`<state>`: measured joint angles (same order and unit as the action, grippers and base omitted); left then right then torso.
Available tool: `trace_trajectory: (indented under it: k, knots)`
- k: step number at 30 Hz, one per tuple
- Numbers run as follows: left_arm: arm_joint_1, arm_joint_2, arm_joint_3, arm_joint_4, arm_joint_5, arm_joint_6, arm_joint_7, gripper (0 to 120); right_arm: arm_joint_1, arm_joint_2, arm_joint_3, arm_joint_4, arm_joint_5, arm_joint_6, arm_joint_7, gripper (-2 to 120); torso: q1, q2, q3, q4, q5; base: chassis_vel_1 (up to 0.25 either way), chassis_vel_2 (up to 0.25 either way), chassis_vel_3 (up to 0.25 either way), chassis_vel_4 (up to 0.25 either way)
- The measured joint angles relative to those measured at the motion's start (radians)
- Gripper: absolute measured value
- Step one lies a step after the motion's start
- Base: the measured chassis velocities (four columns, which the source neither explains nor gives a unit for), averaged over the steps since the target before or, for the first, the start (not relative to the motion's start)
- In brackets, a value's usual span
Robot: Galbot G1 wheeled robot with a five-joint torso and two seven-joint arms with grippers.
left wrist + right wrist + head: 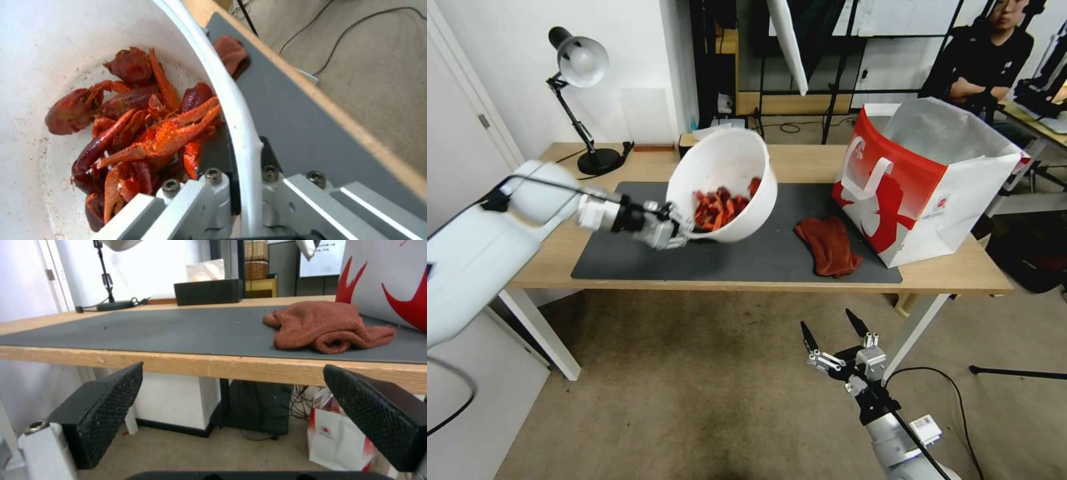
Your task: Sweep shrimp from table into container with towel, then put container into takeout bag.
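A silver-shaded black desk lamp (582, 63) is seen at upper left against a white wall (507, 67); beige carpet (694, 387) is spread below.

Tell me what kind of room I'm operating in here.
Probably an office or lab made into a test area: a wooden desk with a grey mat, a desk lamp, carpet and loose cables. The left gripper holds the container above it.

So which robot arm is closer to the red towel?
Right. The right gripper hangs below the table edge just in front of the towel; the left gripper holds the container farther off.
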<state>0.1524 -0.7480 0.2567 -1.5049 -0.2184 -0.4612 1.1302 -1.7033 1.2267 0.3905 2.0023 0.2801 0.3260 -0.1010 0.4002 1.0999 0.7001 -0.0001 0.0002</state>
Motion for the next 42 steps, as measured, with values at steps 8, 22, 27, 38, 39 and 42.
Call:
trace_trajectory:
  k: [8, 22, 27, 38, 39, 42]
  knots:
    - [-0.111, -0.112, 0.077, 0.158, 0.032, -0.029, -0.015, 0, 0.002, 0.003, 0.004, -0.007, -0.003, 0.002, -0.001, 100, 0.000, 0.000, 0.000, 0.0003, 0.0000, 0.000, 0.000, 0.000, 0.000]
    - [-0.224, -0.253, 0.138, 0.326, 0.063, -0.057, -0.061, 0, 0.009, 0.008, 0.004, -0.021, -0.006, 0.003, -0.001, 100, 0.000, 0.000, 0.000, 0.0002, -0.0001, 0.000, 0.000, 0.000, 0.000]
    - [-0.352, -0.430, 0.179, 0.472, 0.083, -0.075, -0.125, 0, 0.012, 0.015, 0.002, -0.031, -0.009, 0.005, -0.003, 100, 0.000, 0.000, 0.000, -0.0003, 0.0002, 0.000, 0.000, 0.000, 0.000]
    - [-0.458, -0.614, 0.177, 0.587, 0.132, -0.085, -0.194, 0, 0.011, 0.021, 0.005, -0.033, -0.012, 0.007, -0.004, 100, 0.000, 0.000, 0.000, 0.0002, 0.0000, 0.000, 0.000, 0.000, 0.000]
    - [-0.464, -0.633, 0.181, 0.593, 0.132, -0.085, -0.199, 0, 0.012, 0.022, 0.006, -0.033, -0.012, 0.007, -0.003, 100, 0.000, 0.000, 0.000, 0.0002, -0.0001, 0.000, 0.000, 0.000, 0.000]
    - [-0.476, -0.666, 0.189, 0.604, 0.133, -0.085, -0.205, 0, 0.012, 0.023, 0.007, -0.033, -0.012, 0.007, -0.003, 100, 0.000, 0.000, 0.000, 0.0001, -0.0001, 0.000, 0.000, 0.000, 0.000]
